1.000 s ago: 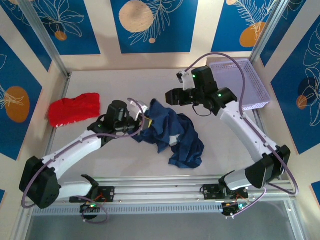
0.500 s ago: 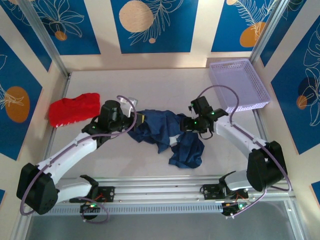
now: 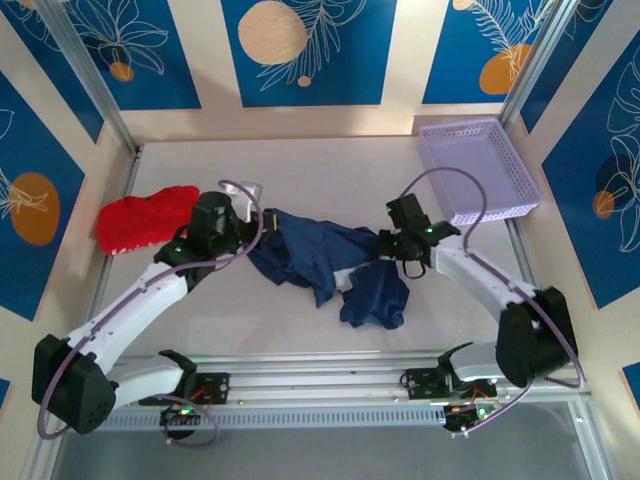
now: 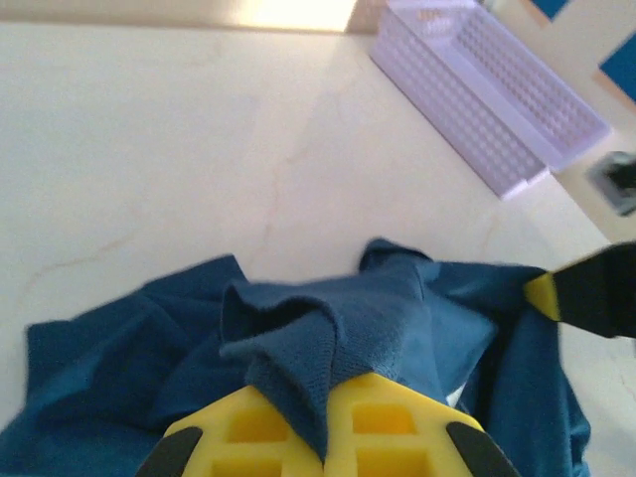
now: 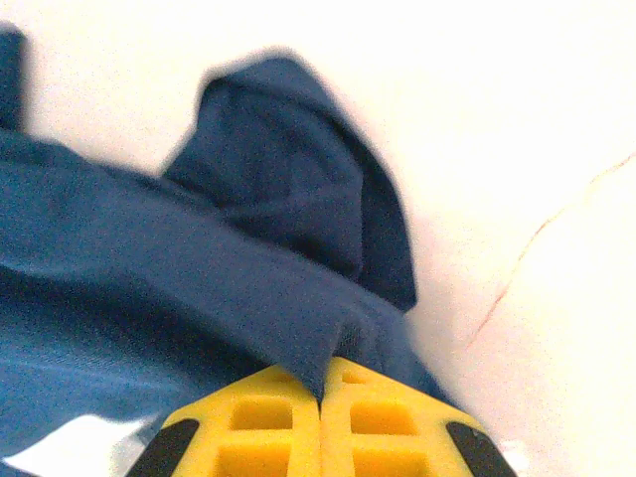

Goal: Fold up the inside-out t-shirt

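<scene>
The dark navy t-shirt [image 3: 320,258] lies crumpled in the middle of the table, stretched between my two grippers. My left gripper [image 3: 262,222] is shut on the shirt's left edge; in the left wrist view a bunched fold of navy cloth [image 4: 318,343] is pinched between the yellow fingers [image 4: 397,422]. My right gripper [image 3: 383,247] is shut on the shirt's right side; in the right wrist view the cloth [image 5: 199,268] runs into the closed yellow fingers [image 5: 268,427]. A lower lobe of the shirt [image 3: 375,298] hangs toward the near edge.
A bright red garment [image 3: 147,217] lies at the left side of the table. A lavender perforated basket [image 3: 480,170] stands at the back right, also seen as the basket [image 4: 487,89] in the left wrist view. The table's near rail [image 3: 320,365] runs below the shirt.
The right arm came down from above the middle of the table to the shirt and shut on its right side. The left gripper pulled its edge left and back, stretching the shirt wider.
</scene>
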Controlling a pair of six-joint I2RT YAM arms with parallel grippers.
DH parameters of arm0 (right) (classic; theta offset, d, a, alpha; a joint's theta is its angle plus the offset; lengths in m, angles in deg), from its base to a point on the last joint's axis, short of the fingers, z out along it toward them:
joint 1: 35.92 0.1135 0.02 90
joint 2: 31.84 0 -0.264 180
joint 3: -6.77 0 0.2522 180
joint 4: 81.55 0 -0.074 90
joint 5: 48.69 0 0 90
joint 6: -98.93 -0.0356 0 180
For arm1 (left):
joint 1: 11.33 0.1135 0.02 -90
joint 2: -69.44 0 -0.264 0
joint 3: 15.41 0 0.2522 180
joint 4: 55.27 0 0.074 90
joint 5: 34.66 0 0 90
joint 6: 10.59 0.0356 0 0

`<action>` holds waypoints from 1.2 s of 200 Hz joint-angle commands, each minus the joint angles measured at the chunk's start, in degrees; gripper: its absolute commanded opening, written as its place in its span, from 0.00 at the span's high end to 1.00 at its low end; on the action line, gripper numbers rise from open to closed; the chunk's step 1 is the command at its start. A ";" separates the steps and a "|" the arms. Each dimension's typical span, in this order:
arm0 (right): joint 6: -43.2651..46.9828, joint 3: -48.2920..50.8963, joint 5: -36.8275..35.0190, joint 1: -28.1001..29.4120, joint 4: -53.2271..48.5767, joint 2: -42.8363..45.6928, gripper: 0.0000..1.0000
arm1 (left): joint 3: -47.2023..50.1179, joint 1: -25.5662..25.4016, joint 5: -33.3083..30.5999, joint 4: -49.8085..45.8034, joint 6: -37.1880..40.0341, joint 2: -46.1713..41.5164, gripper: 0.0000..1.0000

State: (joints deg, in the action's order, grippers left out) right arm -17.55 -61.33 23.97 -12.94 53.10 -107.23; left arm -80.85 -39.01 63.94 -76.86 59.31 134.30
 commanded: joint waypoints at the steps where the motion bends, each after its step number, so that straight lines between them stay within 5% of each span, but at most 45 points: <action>1: 4.91 -6.98 -0.98 -2.19 -3.59 6.39 1.00 | -5.35 2.12 -5.34 -0.97 -1.94 -3.49 1.00; 87: 12.61 -27.25 1.94 -3.39 -12.53 11.16 0.99 | -25.54 6.96 -15.53 -13.19 4.57 -8.70 1.00; 121: 9.17 -21.67 6.78 -2.35 -8.76 11.36 0.98 | -24.72 9.50 -20.27 -15.02 5.84 -8.52 1.00; 146: 2.37 -9.52 13.39 3.50 -2.56 7.74 0.97 | -20.68 13.67 -19.61 -15.63 3.49 -7.87 1.00; 185: -0.68 1.39 15.24 16.52 1.82 0.72 0.68 | -15.65 19.02 -15.52 -16.20 0.75 -6.68 1.00; 211: 0.41 2.25 14.79 12.39 3.78 2.97 0.53 | -12.18 19.16 -13.12 -15.08 -0.20 -6.59 1.00; 240: 0.75 1.46 13.96 3.69 4.41 -0.38 0.49 | -8.45 19.16 -10.40 -13.94 -1.43 -6.85 1.00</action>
State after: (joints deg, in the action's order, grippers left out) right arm -16.56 -58.32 38.57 -3.70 55.35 -106.10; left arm -91.61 -20.52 49.99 -93.43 59.86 128.40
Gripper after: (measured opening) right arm 0.498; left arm 0.040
